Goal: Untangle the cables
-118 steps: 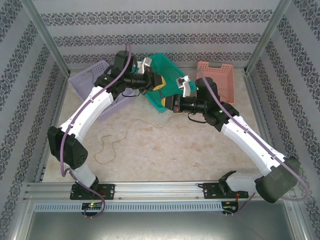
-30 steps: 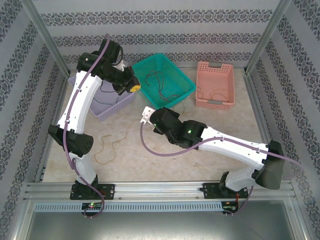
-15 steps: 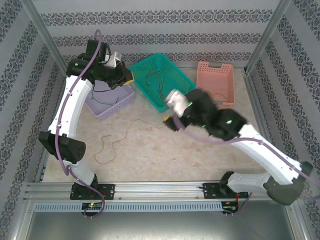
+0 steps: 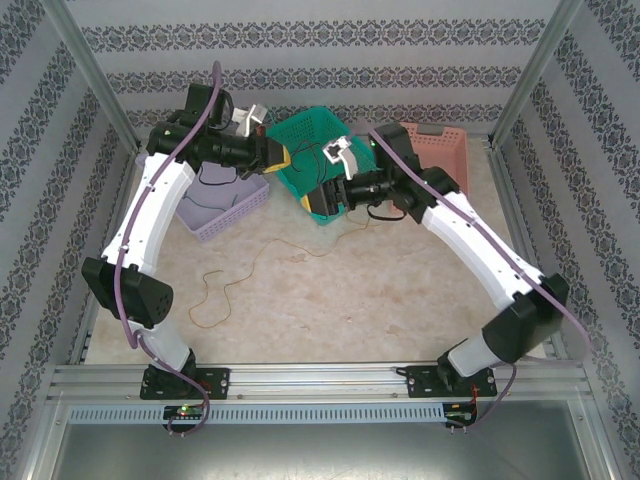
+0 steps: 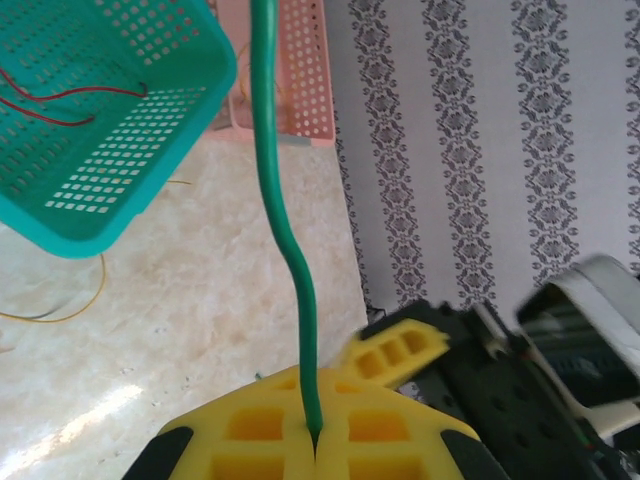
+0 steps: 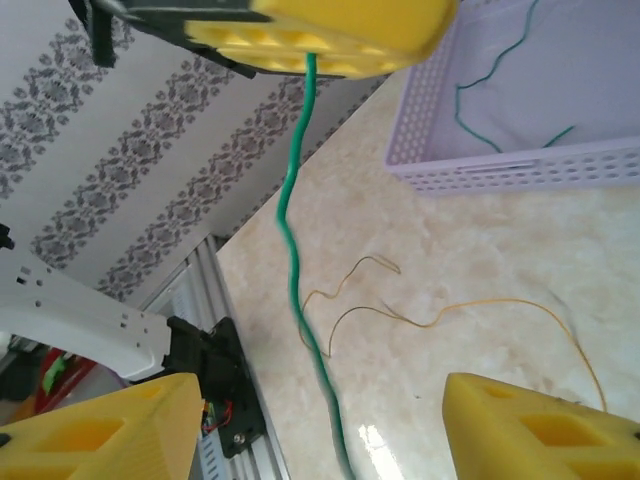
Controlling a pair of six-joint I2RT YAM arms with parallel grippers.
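Note:
My left gripper [image 5: 314, 445] is shut on the end of a thick green cable [image 5: 290, 250], pinched between its yellow pads. That green cable [image 6: 292, 250] hangs down from the left gripper's yellow fingers [image 6: 330, 35] and passes untouched between my right gripper's [image 6: 320, 430] wide-open jaws. From above, the left gripper [image 4: 275, 158] and the right gripper [image 4: 318, 200] are close together at the near-left corner of the teal basket [image 4: 300, 130]. Thin red cables [image 5: 70, 100] lie in that basket. A thin yellow cable [image 4: 235, 285] is loose on the table.
A purple basket [image 6: 520, 165] at the back left holds another green cable [image 6: 490, 80]. A pink basket [image 4: 440, 150] sits at the back right. Patterned walls and metal posts close in the table; the rail [image 4: 320, 378] with the arm bases runs along the near edge.
The right arm has swung back from mid-table to the teal basket's corner, its open jaws now around the green cable. The left gripper has moved right, towards that basket, still shut on the cable.

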